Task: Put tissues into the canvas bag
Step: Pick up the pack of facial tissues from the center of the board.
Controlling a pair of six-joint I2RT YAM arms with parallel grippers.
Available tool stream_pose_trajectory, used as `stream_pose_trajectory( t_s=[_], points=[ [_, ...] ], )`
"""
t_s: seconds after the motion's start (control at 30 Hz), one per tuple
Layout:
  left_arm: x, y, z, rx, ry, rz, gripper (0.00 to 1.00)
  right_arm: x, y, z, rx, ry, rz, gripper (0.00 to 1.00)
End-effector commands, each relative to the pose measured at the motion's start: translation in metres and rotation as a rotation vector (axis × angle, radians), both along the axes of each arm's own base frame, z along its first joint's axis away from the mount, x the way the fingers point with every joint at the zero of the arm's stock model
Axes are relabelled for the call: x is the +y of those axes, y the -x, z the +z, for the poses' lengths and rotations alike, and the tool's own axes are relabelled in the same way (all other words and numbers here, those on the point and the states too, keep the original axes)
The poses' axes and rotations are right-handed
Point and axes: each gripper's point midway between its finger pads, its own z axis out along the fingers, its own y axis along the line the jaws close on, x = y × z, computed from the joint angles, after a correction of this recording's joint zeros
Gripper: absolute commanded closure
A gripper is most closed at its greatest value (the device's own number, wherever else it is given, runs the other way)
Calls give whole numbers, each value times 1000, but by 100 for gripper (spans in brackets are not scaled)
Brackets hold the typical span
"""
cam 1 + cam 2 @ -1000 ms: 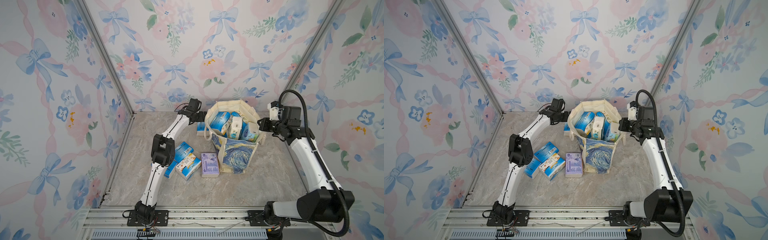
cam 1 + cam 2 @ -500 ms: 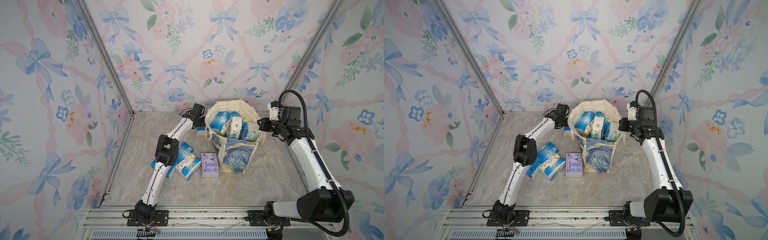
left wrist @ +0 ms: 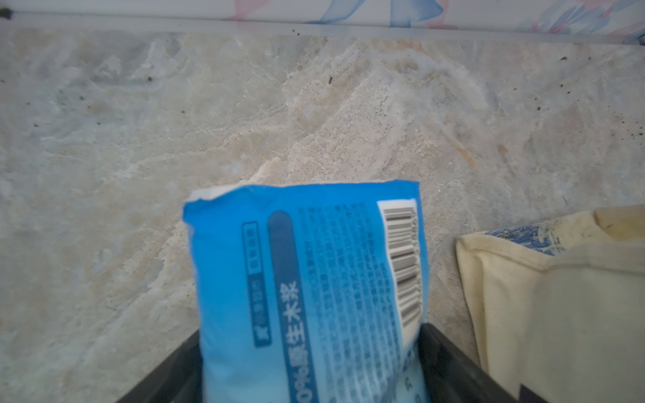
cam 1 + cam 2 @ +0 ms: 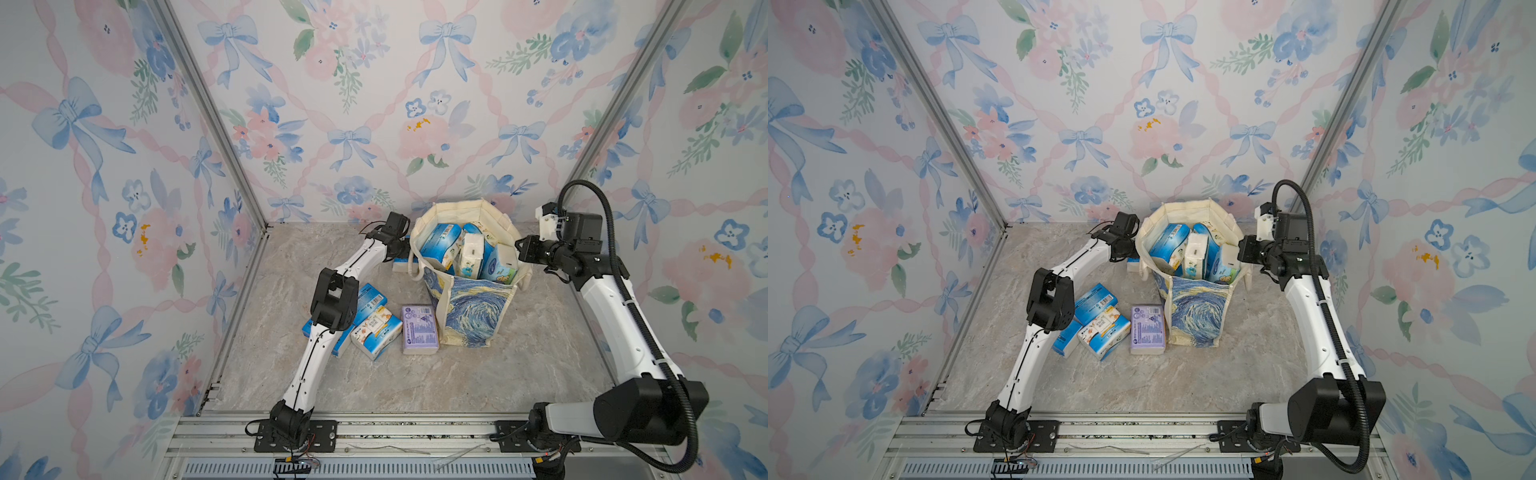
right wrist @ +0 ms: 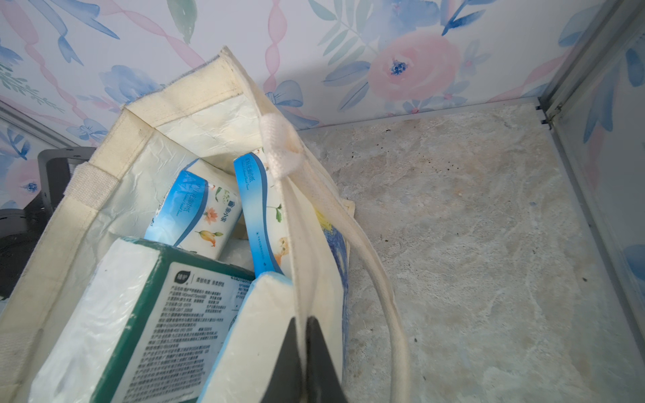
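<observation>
The canvas bag [image 4: 469, 316] [image 4: 1196, 311] stands open at the back middle, with several tissue packs [image 4: 440, 245] inside it, a green-white one [image 5: 139, 314] among them. My right gripper [image 4: 519, 249] [image 5: 303, 322] is shut on the bag's right rim. My left gripper [image 4: 401, 253] [image 3: 310, 331] is low beside the bag's left side. Its fingers [image 3: 450, 363] stand wide apart on either side of a blue tissue pack [image 3: 303, 261] [image 4: 400, 265] that lies on the table there. The bag's wall [image 3: 558, 314] is close beside that pack.
A lilac pack [image 4: 419, 334], a blue-white pack [image 4: 376, 330] and a blue pack [image 4: 370, 297] lie left of the bag's front, partly under my left arm's elbow [image 4: 334, 301]. The patterned back wall [image 4: 374, 124] is close behind the bag.
My left gripper has come down onto the blue pack beside the bag, its elbow following. The right arm and bag have not moved.
</observation>
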Motion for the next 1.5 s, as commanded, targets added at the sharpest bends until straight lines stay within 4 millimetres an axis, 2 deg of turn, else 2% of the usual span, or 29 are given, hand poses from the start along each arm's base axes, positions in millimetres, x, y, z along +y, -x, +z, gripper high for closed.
stream_pose_trajectory(
  t_s=[0.0, 0.23, 0.43, 0.57, 0.67, 0.8, 0.93, 1.07, 1.3, 1.47],
  points=[
    [29, 22, -11, 60, -119, 6, 10, 1, 3, 11, -42, -20, 7, 93],
    [50, 51, -11, 102, -174, 3, 14, 2, 6, 16, -53, -25, 10, 93],
    [70, 88, -6, 136, -221, -13, 15, 3, 10, 18, -60, -26, 12, 93],
    [84, 110, 2, 143, -246, -15, 15, 5, 9, 16, -56, -38, 19, 92],
    [90, 120, 11, 130, -248, -13, 15, 7, 8, 14, -49, -45, 23, 93],
    [91, 125, 24, 98, -229, -10, 12, 10, 9, 12, -43, -46, 30, 93],
    [92, 124, 35, 63, -199, 19, 3, 11, 12, 12, -41, -42, 34, 93],
    [78, 124, 41, 48, -116, -13, 2, 10, 13, 12, -41, -35, 29, 93],
    [64, 133, 34, 66, -108, -51, 2, 10, 14, 13, -44, -32, 27, 93],
    [62, 137, 19, 83, -155, -54, 2, 10, 14, 14, -44, -39, 25, 93]
  ],
)
